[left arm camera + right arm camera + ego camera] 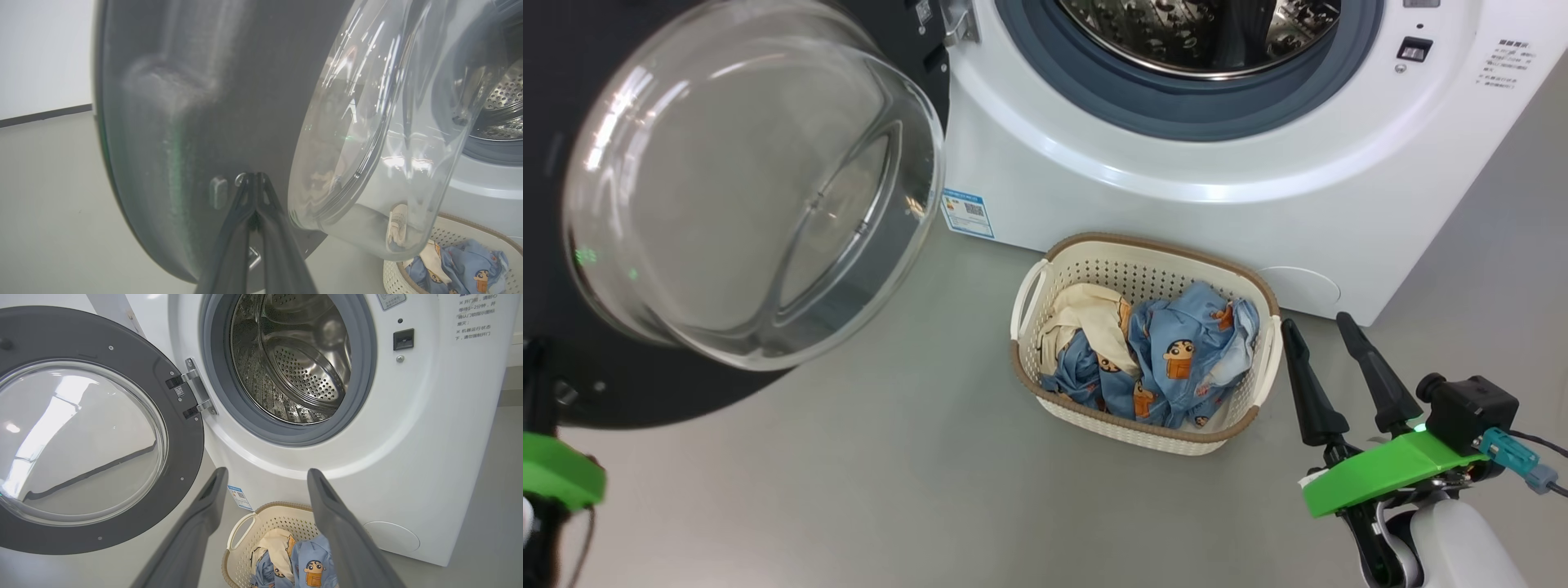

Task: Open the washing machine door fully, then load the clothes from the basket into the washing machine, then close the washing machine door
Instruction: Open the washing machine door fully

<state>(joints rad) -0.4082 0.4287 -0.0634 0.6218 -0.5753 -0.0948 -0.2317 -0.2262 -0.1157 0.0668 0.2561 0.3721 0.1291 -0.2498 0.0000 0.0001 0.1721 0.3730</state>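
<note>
The left gripper has its two dark, tapered fingers pinched tight together with nothing between them. The tips are up against the matte black inner face of the washing machine door, beside a small raised lug; I cannot tell whether they press on it. The right gripper has its fingers spread wide and empty, just right of the basket at the lower centre of the head view.

The basket is cream perforated plastic with a brown woven rim. It sits on the smooth grey floor in front of the washing machine. The clothes lie crumpled inside it, blue cartoon print beside plain cream cloth.

The door stands open at the left, its clear glass bowl bulging out. The right wrist view takes in most of the perforated steel drum, the grey-blue gasket and the chrome hinge. The head view cuts the drum off at its top edge. In the left wrist view the glass warps what lies behind it.
</note>
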